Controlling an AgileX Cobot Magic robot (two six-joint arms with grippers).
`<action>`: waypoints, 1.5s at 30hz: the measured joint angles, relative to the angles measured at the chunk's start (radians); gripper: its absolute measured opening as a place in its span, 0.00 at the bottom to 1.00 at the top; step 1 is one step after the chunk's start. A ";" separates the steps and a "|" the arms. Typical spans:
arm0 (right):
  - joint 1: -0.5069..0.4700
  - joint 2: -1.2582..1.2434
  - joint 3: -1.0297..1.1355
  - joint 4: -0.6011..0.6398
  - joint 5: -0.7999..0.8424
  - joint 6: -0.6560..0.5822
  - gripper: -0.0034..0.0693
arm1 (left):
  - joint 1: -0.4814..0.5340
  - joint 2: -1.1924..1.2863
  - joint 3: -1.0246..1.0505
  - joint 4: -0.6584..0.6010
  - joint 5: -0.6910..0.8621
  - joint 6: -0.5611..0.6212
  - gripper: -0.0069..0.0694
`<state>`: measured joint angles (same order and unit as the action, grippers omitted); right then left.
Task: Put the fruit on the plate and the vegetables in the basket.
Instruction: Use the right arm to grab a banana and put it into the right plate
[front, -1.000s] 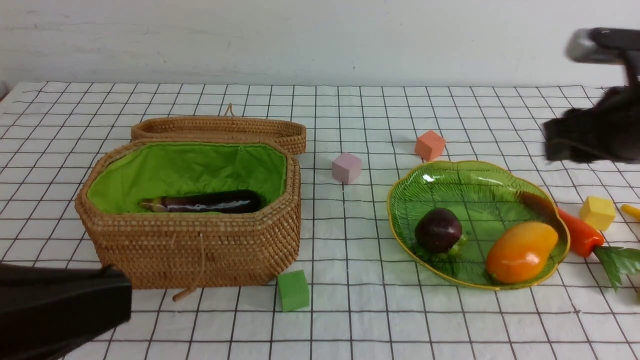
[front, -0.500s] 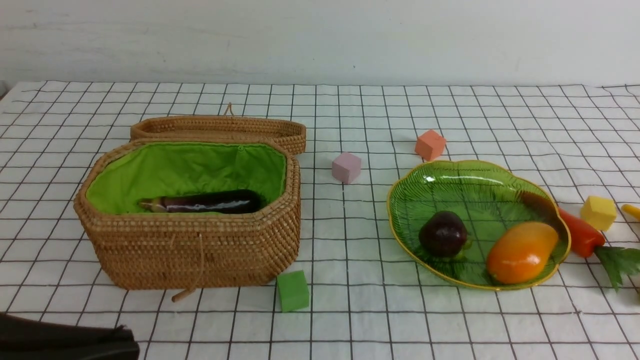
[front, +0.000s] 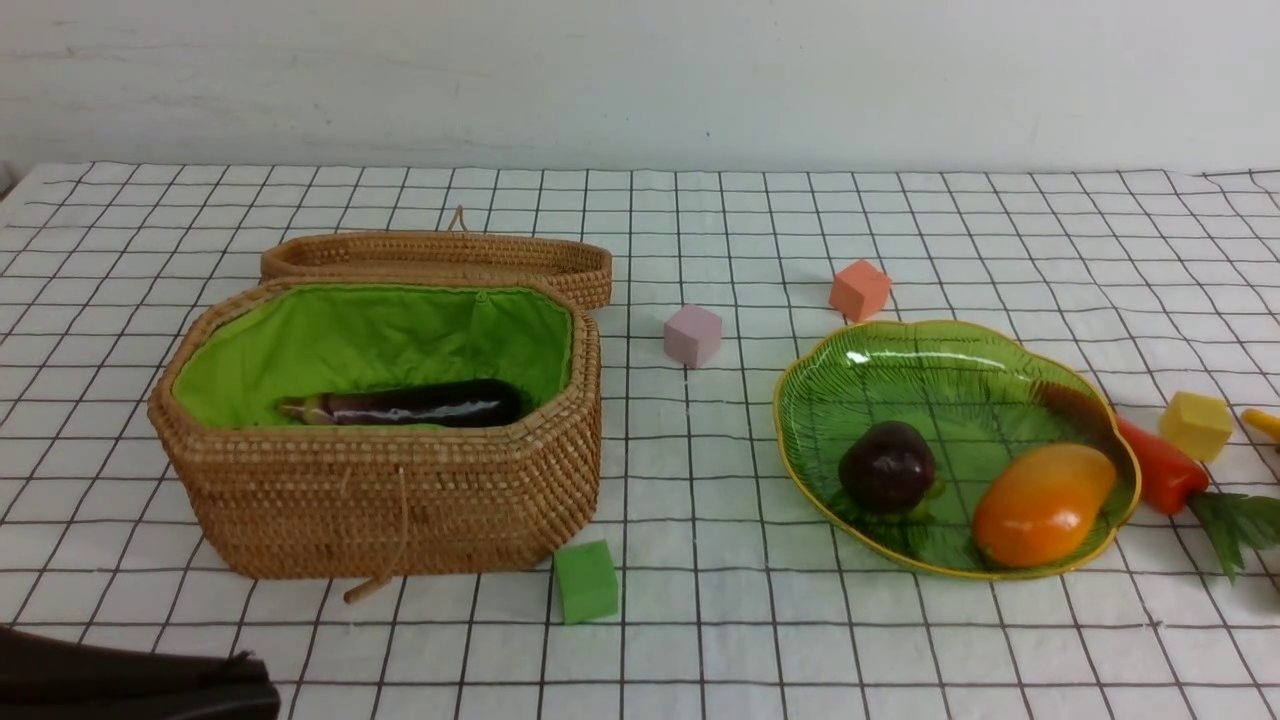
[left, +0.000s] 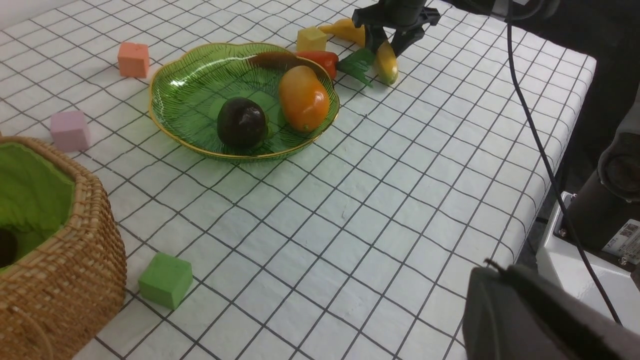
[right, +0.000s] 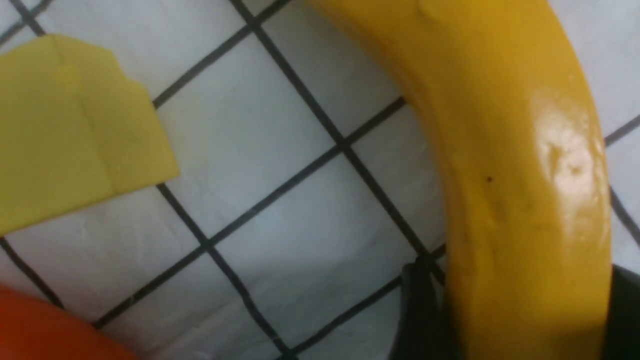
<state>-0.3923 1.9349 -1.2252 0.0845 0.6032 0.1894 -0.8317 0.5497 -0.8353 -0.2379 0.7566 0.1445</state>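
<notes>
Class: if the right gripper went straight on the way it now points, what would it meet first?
Probably the banana: the right gripper points down at it, fingers either side, tablecloth just beneath.

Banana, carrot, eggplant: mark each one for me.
banana (right: 525, 175), right wrist view, on its glossy curved middle.
carrot (front: 1160, 470), front view, on its orange-red body, not the leaves.
eggplant (front: 420, 403), front view, on the middle of its dark purple body.
</notes>
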 joint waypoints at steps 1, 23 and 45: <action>0.000 0.000 0.000 -0.001 0.000 -0.005 0.59 | 0.000 0.000 0.000 0.000 0.000 0.000 0.07; 0.000 -0.192 -0.006 0.002 0.132 -0.129 0.50 | 0.000 0.000 0.000 0.000 0.000 0.001 0.07; 0.348 -0.560 -0.034 0.094 0.290 -0.109 0.50 | 0.000 0.000 0.000 0.067 -0.065 -0.004 0.08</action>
<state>-0.0444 1.3751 -1.2596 0.1789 0.8932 0.0806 -0.8317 0.5497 -0.8353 -0.1713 0.6917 0.1404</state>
